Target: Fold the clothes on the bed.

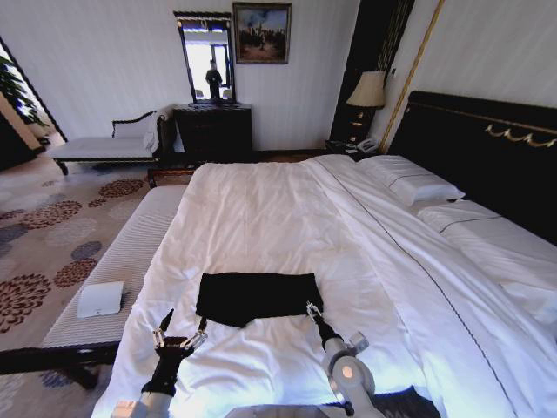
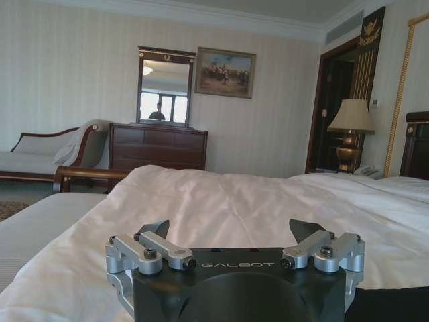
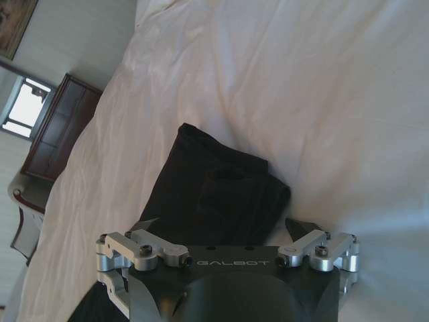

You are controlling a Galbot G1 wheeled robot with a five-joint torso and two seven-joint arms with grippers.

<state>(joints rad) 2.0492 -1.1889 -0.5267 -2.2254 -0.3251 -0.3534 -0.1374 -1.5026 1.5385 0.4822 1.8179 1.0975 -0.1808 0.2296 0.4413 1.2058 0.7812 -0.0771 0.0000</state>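
The clothes are one black garment, folded into a flat rectangle on the white sheet near the foot of the bed [image 1: 261,200]. No lettering shows on it. My left gripper [image 1: 184,320] is open just off the garment's near left corner, with nothing between its fingers. In the left wrist view this gripper [image 2: 231,228] points along the bed, and a strip of the black garment [image 2: 392,305] shows beside it. My right gripper [image 1: 312,307] is at the garment's near right corner. In the right wrist view it [image 3: 226,225] stands open over the folded garment [image 3: 214,194], gripping nothing.
A pale striped bench [image 1: 122,261] runs along the bed's left side and carries a small white box [image 1: 100,299]. Pillows [image 1: 413,187] and a dark headboard [image 1: 487,148] are at the right. A chaise [image 1: 104,144], a dresser [image 1: 213,131] and a lamp [image 1: 367,91] stand by the far wall.
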